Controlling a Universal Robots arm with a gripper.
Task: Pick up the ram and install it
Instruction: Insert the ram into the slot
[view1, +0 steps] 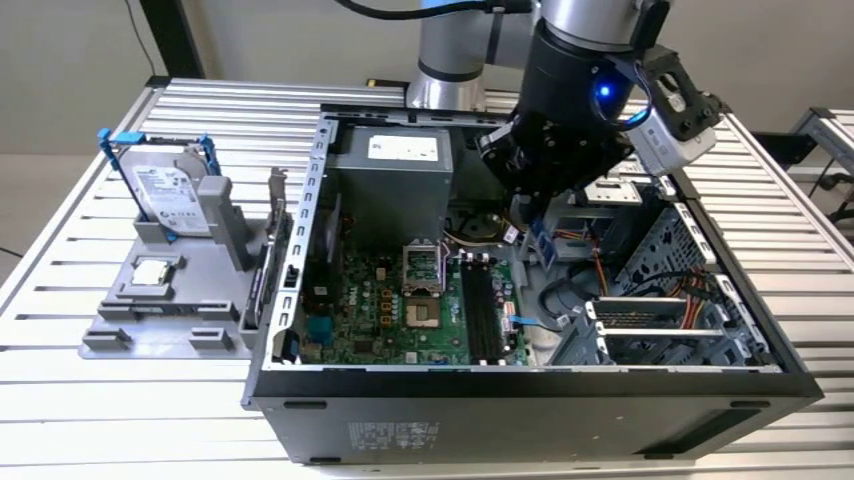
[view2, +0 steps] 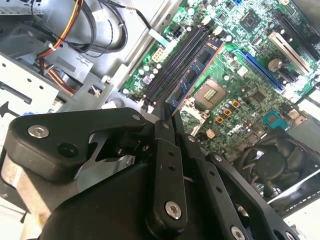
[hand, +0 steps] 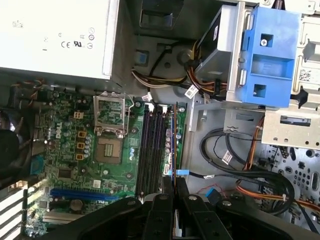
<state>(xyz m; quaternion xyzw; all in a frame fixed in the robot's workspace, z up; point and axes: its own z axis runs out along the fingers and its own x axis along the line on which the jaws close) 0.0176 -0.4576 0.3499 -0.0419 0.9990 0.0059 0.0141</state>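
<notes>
- The end effector (hand: 175, 192) is shut tight on the ram (view2: 196, 74), with its black fingers (hand: 161, 210) pinching one end of the stick.
- The ram stands on edge, running lengthwise along the black memory slots (hand: 150, 145) of the motherboard (hand: 70, 150), near the processor socket (hand: 109, 150).
- It seems to hang well above the slots rather than sit in one, though the wrist views leave that unsure.
- In the exterior view, the arm (view1: 574, 90) reaches down into the open computer case (view1: 534, 385) on the bench (view1: 80, 420).
</notes>
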